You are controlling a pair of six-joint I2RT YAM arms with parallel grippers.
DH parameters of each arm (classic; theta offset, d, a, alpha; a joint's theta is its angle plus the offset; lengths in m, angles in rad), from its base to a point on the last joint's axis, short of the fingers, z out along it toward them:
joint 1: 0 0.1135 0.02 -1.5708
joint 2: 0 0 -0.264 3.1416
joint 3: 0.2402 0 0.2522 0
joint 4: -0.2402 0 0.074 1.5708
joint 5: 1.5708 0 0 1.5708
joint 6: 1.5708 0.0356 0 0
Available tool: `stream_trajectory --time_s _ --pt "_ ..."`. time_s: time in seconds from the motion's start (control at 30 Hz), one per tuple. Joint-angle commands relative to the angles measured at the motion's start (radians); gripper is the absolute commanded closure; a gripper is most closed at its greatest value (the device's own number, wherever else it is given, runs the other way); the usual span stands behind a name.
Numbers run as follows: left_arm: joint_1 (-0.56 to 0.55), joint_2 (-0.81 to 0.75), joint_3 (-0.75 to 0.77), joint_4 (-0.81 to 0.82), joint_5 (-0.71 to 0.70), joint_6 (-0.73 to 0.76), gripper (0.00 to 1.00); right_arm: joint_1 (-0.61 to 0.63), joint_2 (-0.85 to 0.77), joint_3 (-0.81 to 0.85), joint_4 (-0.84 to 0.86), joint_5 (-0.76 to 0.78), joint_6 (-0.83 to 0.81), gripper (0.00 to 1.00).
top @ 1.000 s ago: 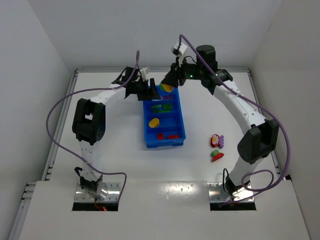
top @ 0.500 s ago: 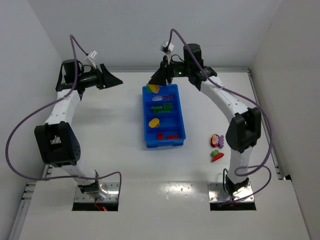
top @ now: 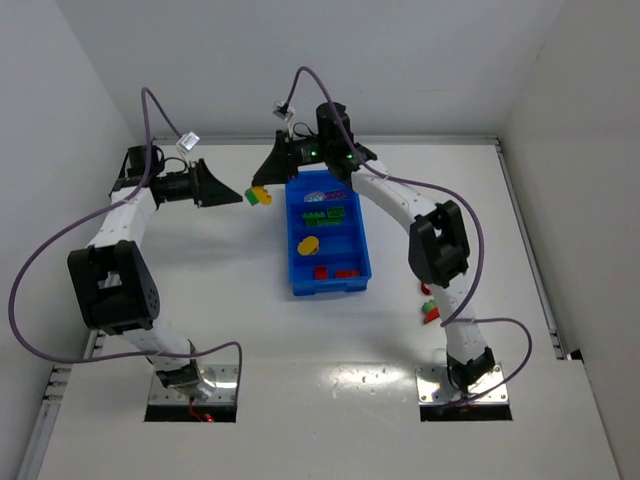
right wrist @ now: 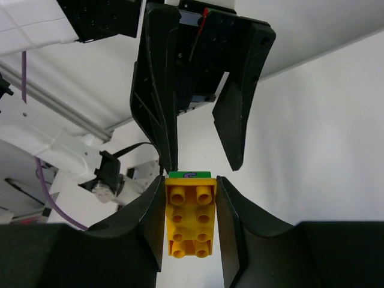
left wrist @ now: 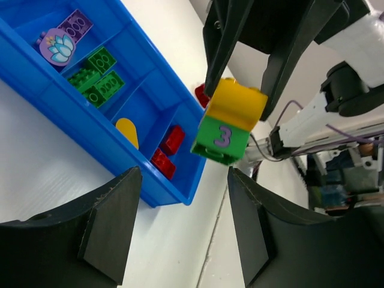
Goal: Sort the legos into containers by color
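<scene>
My right gripper (top: 262, 190) is shut on a yellow brick (right wrist: 189, 223) stacked on a green brick (left wrist: 219, 140) marked with a purple 3. It holds the stack (top: 259, 194) in the air just left of the blue tray's (top: 296, 262) far end. My left gripper (top: 228, 194) is open and empty, facing the stack from the left, a short way apart. In the left wrist view the stack is above the gripper's right finger. The tray's compartments hold purple (top: 322, 193), green (top: 326, 214), yellow (top: 309, 244) and red (top: 336, 270) pieces.
A few loose pieces, red (top: 433, 317) and green (top: 428, 305), lie on the white table right of the tray, partly hidden by the right arm. White walls close the back and sides. In the right wrist view the left gripper (right wrist: 198, 84) hangs just beyond the stack.
My right gripper has swung left from over the tray's far end to beside the tray, carrying the yellow and green stack. The left gripper has risen toward it.
</scene>
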Motion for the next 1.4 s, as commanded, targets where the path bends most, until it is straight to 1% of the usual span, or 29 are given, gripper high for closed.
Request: stream_trajectory --time_s 0.0,0.13,0.17,0.33,0.47,0.63,0.83,1.1,1.17,1.27,1.37 --pt "0.017 -0.069 -0.021 -0.012 0.038 0.135 0.35 0.008 0.009 0.051 0.093 -0.038 0.072 0.97" --pt "0.008 -0.078 -0.041 -0.012 0.038 0.167 0.36 0.008 0.02 0.051 0.102 -0.029 0.081 0.97" --pt "-0.002 -0.068 -0.041 -0.012 0.048 0.167 0.38 0.008 0.029 0.051 0.102 -0.029 0.091 0.97" --pt "-0.011 -0.058 -0.041 -0.021 0.085 0.189 0.38 0.008 0.038 0.051 0.113 -0.029 0.1 0.97" --pt "-0.011 -0.04 -0.041 -0.021 0.14 0.198 0.38 0.008 0.048 0.051 0.113 -0.029 0.1 0.97" --pt "-0.04 -0.029 -0.041 -0.021 0.15 0.216 0.38 0.008 0.048 0.07 0.122 -0.029 0.1 0.97" --pt "-0.04 0.015 -0.041 -0.021 0.127 0.267 0.38 0.008 0.048 0.07 0.122 -0.029 0.1 0.97" --pt "-0.04 0.127 0.034 -0.021 0.165 0.31 0.38 0.008 0.038 0.051 0.122 -0.029 0.1 0.97" --pt "-0.049 0.127 0.057 -0.021 0.18 0.31 0.38 0.008 0.038 0.042 0.122 -0.029 0.1 0.97" --pt "-0.049 0.127 0.057 -0.021 0.19 0.328 0.4 0.008 0.038 0.042 0.113 -0.029 0.1 0.97" --pt "-0.049 0.127 0.048 -0.021 0.211 0.328 0.4 0.008 0.047 0.033 0.113 -0.029 0.1 0.97"
